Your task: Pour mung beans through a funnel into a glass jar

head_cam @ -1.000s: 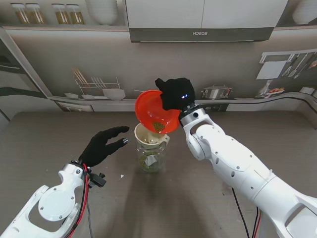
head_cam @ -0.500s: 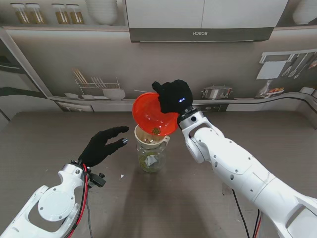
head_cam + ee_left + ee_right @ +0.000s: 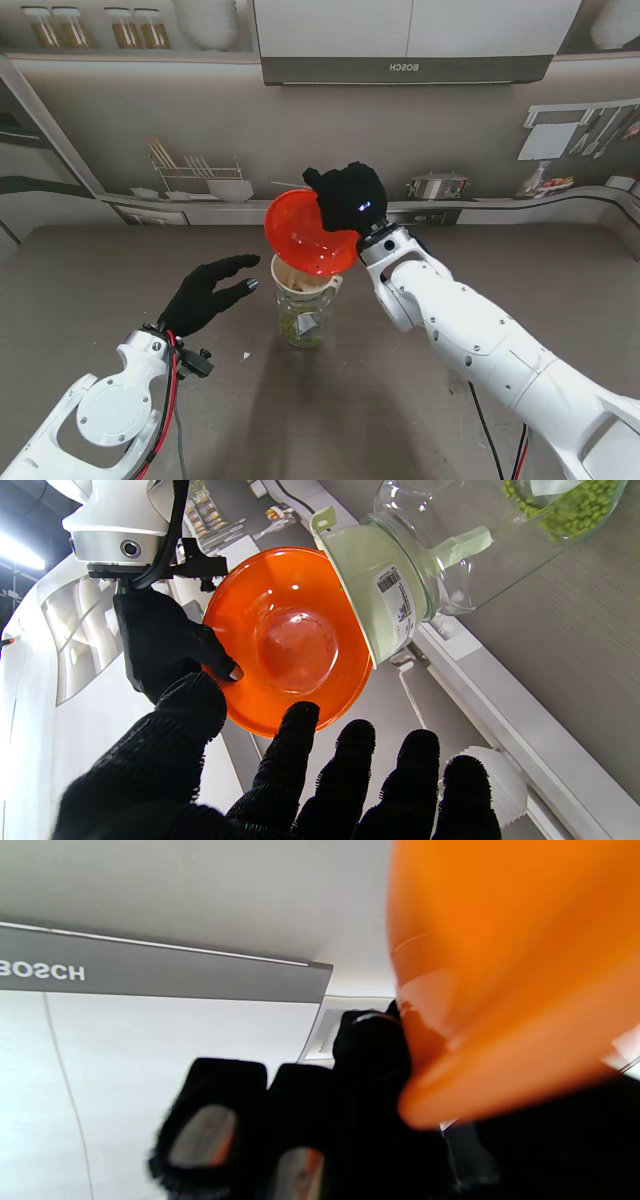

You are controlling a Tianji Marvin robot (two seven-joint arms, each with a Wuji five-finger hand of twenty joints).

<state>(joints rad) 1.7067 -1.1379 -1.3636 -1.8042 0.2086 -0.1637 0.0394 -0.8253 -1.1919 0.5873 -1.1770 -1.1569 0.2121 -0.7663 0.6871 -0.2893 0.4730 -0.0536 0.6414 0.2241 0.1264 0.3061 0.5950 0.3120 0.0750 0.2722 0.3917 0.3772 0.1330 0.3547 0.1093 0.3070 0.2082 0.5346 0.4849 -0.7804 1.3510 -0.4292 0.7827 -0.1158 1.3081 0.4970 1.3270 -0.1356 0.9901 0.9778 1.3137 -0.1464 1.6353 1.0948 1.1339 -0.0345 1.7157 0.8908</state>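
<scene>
BOSCH reads in mirrored grey letters on the hood panel [image 3: 408,68] on the backdrop, far beyond the right hand [image 3: 348,194]. A small barcode label [image 3: 395,597] sits on the cream funnel [image 3: 302,279], its print too fine to read.

The right hand grips the rim of an orange bowl [image 3: 309,232], fingers [image 3: 215,1125] curled over the edge, and holds it tipped steeply, the lower lip right over the funnel's mouth. The bowl's inside looks bare from the stand camera; I cannot tell whether any beans cling there.

The funnel stands upright in the neck of the glass jar [image 3: 304,322], directly under that hand. Green mung beans [image 3: 575,507] lie in the bottom of the jar, a shallow layer.

The left hand [image 3: 207,291] hovers just beside the jar, apart from it, fingers [image 3: 350,760] spread wide, holding nothing, palm turned toward the glass.
</scene>
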